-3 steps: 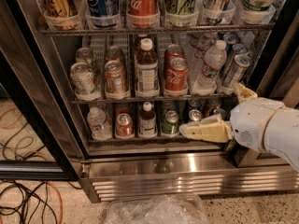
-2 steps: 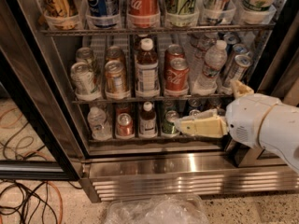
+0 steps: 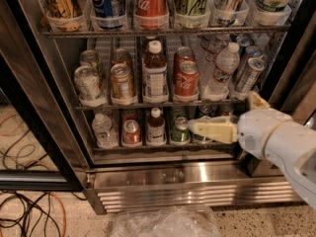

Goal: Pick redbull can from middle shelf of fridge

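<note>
Your gripper sits at the lower right of the fridge, and its two cream fingers stand spread wide apart, holding nothing. You see one finger lying level and pointing left across the front of the bottom rack, its tip just beside a green can. The other finger points up and ends close under the right end of the middle shelf.

You'll find the redbull can in the rightmost lane of that shelf, tilted, silver top facing you, with more slim cans queued behind it. It sits just above the raised finger; whether they touch, you can't tell from this view. To its left stands a clear water bottle, then two red cola cans, a brown bottle with a white cap, a copper can and a silver can.

Above, you have the rack of tall upright cans. On the floor, cables lie at the left and crumpled clear plastic lies in front of the ribbed steel base
</note>
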You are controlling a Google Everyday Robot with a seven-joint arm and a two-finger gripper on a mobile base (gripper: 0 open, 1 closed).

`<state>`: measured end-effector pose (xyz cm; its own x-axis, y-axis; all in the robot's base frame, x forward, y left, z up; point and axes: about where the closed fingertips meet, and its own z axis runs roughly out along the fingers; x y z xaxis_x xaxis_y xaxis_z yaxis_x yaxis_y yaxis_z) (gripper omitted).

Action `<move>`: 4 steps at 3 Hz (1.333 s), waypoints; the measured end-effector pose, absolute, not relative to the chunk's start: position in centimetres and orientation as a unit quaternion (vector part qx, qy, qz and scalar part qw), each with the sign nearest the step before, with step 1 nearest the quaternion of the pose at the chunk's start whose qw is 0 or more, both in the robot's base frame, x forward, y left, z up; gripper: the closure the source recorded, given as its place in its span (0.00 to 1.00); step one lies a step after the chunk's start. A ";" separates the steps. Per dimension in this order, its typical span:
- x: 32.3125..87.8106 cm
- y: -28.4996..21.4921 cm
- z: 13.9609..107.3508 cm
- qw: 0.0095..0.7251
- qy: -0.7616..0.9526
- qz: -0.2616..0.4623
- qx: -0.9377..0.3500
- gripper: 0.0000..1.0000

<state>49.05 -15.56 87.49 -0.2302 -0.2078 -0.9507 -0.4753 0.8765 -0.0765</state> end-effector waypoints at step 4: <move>50.9 -24.1 83.7 0.624 0.773 0.068 -0.097 0.00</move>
